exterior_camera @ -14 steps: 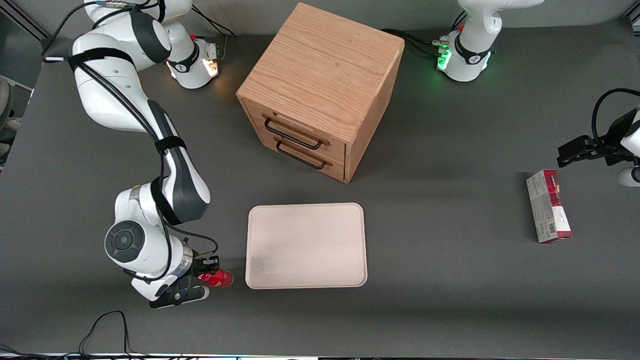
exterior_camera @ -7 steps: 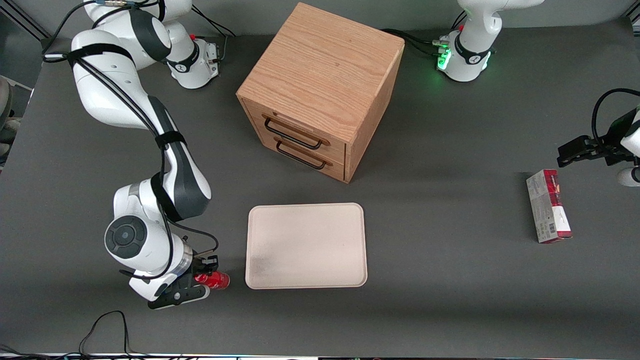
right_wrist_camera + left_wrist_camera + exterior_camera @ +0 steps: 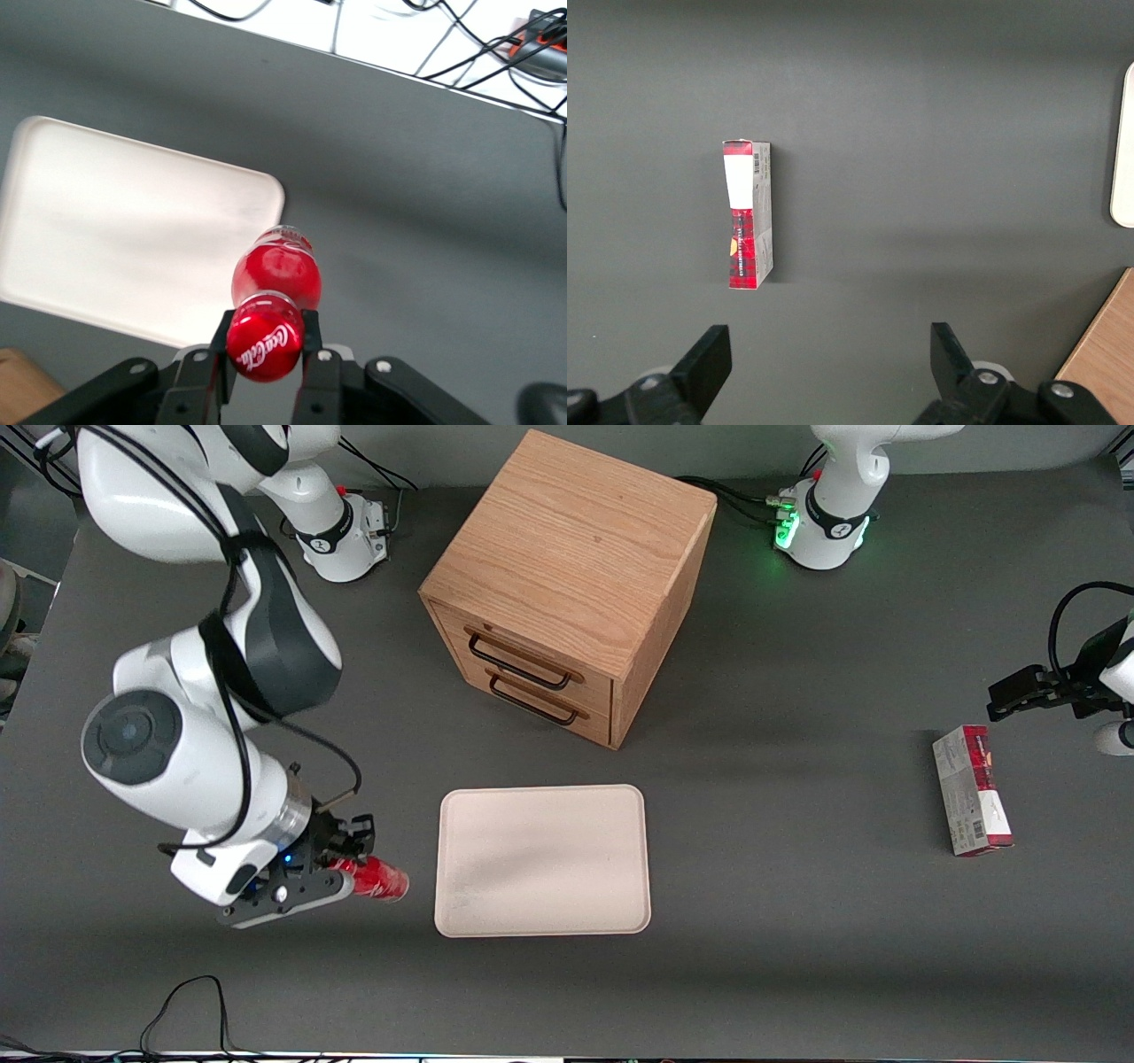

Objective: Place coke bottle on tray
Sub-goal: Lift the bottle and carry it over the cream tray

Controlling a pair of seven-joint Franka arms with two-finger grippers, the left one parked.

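Dark grey table (image 3: 797, 691) carries tray (image 3: 542, 859), wooden cabinet (image 3: 567, 576), carton (image 3: 972, 802).

Front camera looks steeply down; right wrist camera, close above, shares the tray (image 3: 542, 860) (image 3: 124, 230).

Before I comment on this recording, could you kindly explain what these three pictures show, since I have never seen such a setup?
They show two white robot arms bolted to a dark table. The wide picture looks at them from the front; the other two come from small cameras on the arms' wrists. The working arm's gripper has its fingers shut on a small red coke bottle, held lifted beside the pale tray, not yet over it. Its own wrist camera looks along that bottle toward the tray. A wooden drawer cabinet stands farther from the front camera than the tray. A red-and-grey carton lies toward the parked arm's end; the parked arm's camera sees it too.
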